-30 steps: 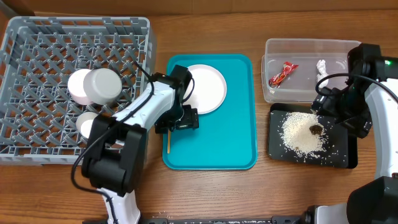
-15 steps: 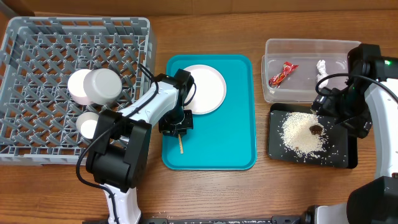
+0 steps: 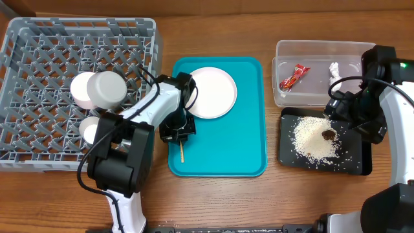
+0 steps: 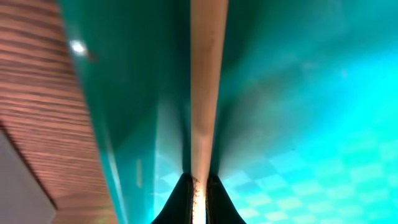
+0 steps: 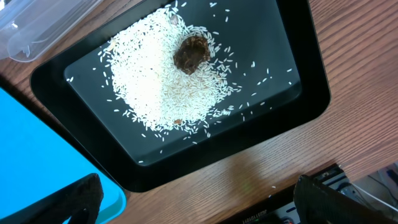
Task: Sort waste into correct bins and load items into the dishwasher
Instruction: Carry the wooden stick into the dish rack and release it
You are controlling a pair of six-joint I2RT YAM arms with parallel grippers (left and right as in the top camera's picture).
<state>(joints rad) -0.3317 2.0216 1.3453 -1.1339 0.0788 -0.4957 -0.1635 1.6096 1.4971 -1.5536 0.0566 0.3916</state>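
Note:
A thin wooden stick (image 3: 182, 154) lies on the teal tray (image 3: 239, 142) near its left edge. My left gripper (image 3: 178, 134) is shut on the stick partway along. In the left wrist view the stick (image 4: 205, 93) runs straight out from between the black fingertips (image 4: 186, 199) over the tray (image 4: 298, 124). A white plate (image 3: 212, 92) rests at the tray's top. My right gripper (image 5: 202, 205) hangs open and empty over the black tray, with rice (image 5: 161, 81) and a brown lump (image 5: 191, 52) in that tray.
The grey dish rack (image 3: 39, 65) at the left holds white cups (image 3: 107, 88). At the right stand a clear bin (image 3: 317, 52) with a red wrapper (image 3: 294, 76) and white crumpled paper (image 3: 334, 68), and the black tray (image 3: 359, 158).
My left gripper has closed on the stick and dragged it a little on the tray. The right arm has not moved.

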